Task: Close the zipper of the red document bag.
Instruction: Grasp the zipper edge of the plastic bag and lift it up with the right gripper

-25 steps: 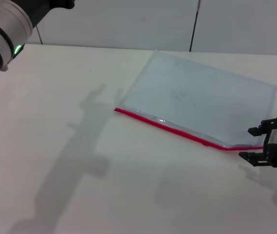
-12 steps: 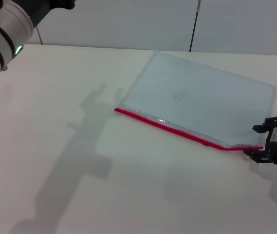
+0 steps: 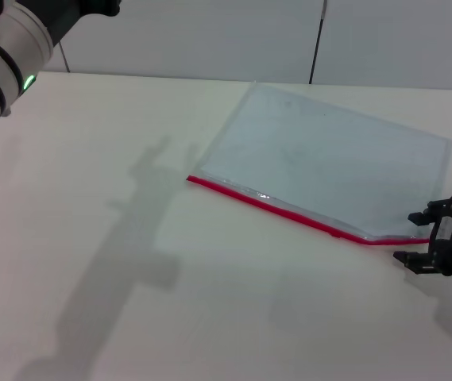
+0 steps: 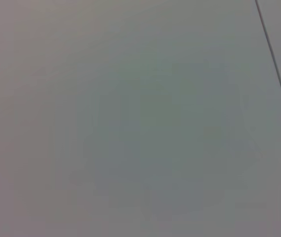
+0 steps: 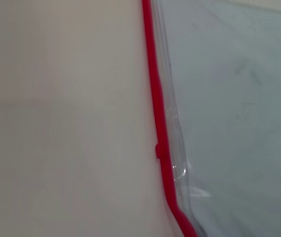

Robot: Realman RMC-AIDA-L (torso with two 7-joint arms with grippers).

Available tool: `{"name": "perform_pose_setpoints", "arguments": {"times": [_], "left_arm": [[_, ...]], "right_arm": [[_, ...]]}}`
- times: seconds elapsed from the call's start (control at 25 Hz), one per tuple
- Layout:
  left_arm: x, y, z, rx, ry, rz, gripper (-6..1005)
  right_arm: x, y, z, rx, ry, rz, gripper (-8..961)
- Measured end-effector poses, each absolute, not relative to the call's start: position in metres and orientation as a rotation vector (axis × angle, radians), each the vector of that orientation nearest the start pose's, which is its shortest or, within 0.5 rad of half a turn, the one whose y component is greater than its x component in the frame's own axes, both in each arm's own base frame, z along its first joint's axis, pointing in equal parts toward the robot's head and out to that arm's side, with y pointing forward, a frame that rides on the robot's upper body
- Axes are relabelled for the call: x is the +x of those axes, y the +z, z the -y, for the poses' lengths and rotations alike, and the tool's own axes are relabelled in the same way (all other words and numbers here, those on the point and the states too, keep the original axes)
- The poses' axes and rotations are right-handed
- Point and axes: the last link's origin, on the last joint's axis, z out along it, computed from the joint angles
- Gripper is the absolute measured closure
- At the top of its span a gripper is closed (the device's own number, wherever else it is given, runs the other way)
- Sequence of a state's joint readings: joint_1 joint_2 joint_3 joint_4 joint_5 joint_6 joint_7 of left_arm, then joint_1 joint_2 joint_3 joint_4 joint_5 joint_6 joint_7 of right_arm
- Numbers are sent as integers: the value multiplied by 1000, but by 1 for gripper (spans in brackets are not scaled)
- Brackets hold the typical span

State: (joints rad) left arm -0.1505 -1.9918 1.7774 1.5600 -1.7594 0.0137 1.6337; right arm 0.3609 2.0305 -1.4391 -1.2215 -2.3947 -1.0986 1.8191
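Note:
The red document bag (image 3: pixel 329 159) lies flat on the table, right of centre. It is a translucent pale blue-grey pouch, with its red zipper (image 3: pixel 273 207) along the near long edge. A small red nub, perhaps the slider (image 3: pixel 335 232), sits toward the strip's right end. My right gripper (image 3: pixel 413 237) is open at the zipper's right end, one finger on each side of the strip's line. The right wrist view shows the zipper (image 5: pixel 155 98), the nub (image 5: pixel 160 150) and the bag (image 5: pixel 229 98) close up. My left arm (image 3: pixel 7 48) is raised at the top left, with its gripper out of view.
The pale table (image 3: pixel 130 317) carries only the bag and the arms' shadows. A wall with a dark vertical seam (image 3: pixel 317 40) rises behind the far edge. The left wrist view shows only a plain grey surface.
My right gripper drifted slightly right and up, then settled back down a little beside the zipper's right end. The bag and the left arm have not moved.

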Motion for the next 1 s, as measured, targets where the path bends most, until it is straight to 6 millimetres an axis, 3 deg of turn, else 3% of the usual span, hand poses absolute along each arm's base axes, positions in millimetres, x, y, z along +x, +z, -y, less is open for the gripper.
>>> {"name": "perform_pose_setpoints", "arguments": {"times": [0.6, 1.0], "left_arm": [[-154, 70, -375, -1759, -561, 297, 493], [-154, 70, -375, -1759, -561, 297, 494]], "right_arm": [[271, -9, -364, -2585, -441, -211, 300], [265, -10, -369, -2576, -435, -185, 301]]}}
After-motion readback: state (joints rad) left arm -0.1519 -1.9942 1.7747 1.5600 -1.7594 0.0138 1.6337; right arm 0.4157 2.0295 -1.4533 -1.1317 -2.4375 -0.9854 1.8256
